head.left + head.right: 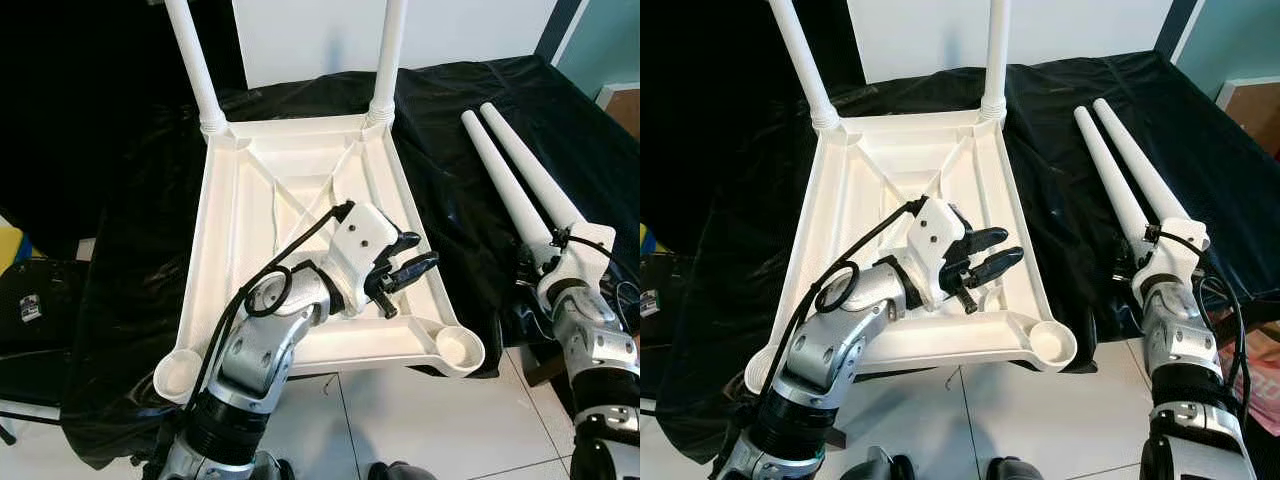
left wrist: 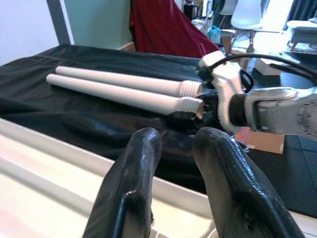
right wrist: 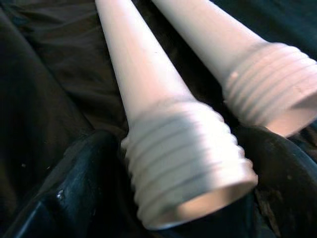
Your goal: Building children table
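A white plastic table top (image 1: 225,230) lies upside down on a black cloth. Two white legs (image 1: 193,60) (image 1: 388,55) stand screwed into its far corners. The near corner sockets (image 1: 180,372) (image 1: 458,347) are hollow. Two loose legs (image 1: 505,180) (image 1: 535,170) lie side by side on the cloth to the right. My left gripper (image 1: 405,262) hovers over the top's right rim, open by a narrow gap and holding nothing. My right gripper (image 3: 188,188) sits at the near ends of the loose legs, its fingers (image 3: 84,178) open on either side of the threaded end (image 3: 183,158) of the left one.
The black cloth (image 1: 460,200) drapes over the support's near edge down to a white tile floor (image 1: 420,420). A black bag (image 1: 30,300) sits low on the left. A cardboard box (image 2: 262,141) and a red drape (image 2: 163,27) lie beyond the right side.
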### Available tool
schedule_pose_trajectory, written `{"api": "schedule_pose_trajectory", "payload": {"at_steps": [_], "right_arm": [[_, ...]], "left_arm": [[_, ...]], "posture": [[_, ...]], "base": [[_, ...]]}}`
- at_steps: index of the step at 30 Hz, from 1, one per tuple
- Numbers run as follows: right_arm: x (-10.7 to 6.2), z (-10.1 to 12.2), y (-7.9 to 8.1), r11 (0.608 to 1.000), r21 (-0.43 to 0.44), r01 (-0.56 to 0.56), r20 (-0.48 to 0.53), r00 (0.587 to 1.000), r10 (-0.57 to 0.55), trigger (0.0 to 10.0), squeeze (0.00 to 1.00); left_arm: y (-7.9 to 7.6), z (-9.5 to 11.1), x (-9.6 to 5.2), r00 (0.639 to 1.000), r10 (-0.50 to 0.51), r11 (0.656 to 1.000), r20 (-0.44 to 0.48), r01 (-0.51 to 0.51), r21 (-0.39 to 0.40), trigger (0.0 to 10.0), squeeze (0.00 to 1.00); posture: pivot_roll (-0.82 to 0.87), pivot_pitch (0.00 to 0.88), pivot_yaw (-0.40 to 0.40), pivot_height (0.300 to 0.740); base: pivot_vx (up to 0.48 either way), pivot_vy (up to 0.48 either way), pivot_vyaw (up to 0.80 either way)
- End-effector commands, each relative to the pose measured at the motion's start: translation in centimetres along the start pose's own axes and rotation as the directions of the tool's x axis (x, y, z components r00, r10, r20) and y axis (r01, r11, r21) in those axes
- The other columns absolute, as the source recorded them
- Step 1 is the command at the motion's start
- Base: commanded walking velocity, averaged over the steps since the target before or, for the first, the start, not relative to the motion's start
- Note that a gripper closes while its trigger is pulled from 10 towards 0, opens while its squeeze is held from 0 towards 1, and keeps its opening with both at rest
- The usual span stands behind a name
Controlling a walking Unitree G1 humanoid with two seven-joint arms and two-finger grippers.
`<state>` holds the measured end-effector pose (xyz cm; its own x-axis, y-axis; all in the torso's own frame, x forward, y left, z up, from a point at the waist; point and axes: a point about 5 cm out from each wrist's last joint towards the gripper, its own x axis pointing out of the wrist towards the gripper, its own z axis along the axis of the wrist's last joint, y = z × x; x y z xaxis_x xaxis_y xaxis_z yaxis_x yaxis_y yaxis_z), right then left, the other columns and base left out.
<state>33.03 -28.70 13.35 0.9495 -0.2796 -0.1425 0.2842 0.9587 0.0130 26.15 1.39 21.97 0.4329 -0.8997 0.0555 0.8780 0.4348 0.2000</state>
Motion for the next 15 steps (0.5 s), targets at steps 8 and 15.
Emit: {"api": "schedule_pose_trajectory", "payload": {"at_steps": [8, 15], "right_arm": [[0.28, -0.62, 0.09, 0.999, 0.015, -0.044, -0.063, 0.997, 0.045, 10.0, 0.00], [0.55, -0.75, 0.38, 0.997, 0.005, -0.073, -0.083, 0.994, 0.074, 0.0, 0.00]], "left_arm": [[-0.63, 0.11, 0.04, 0.998, -0.054, 0.998, -0.020, 0.054, 0.014, 10.0, 0.00], [-0.79, 0.09, 0.05, 0.998, -0.060, 0.998, -0.024, 0.060, 0.017, 10.0, 0.00]], "posture": [[-0.07, 0.123, 0.008, 0.740], [-0.07, 0.117, 0.005, 0.740]], "base": [[0.000, 0.000, 0.00], [0.000, 0.000, 0.00]]}}
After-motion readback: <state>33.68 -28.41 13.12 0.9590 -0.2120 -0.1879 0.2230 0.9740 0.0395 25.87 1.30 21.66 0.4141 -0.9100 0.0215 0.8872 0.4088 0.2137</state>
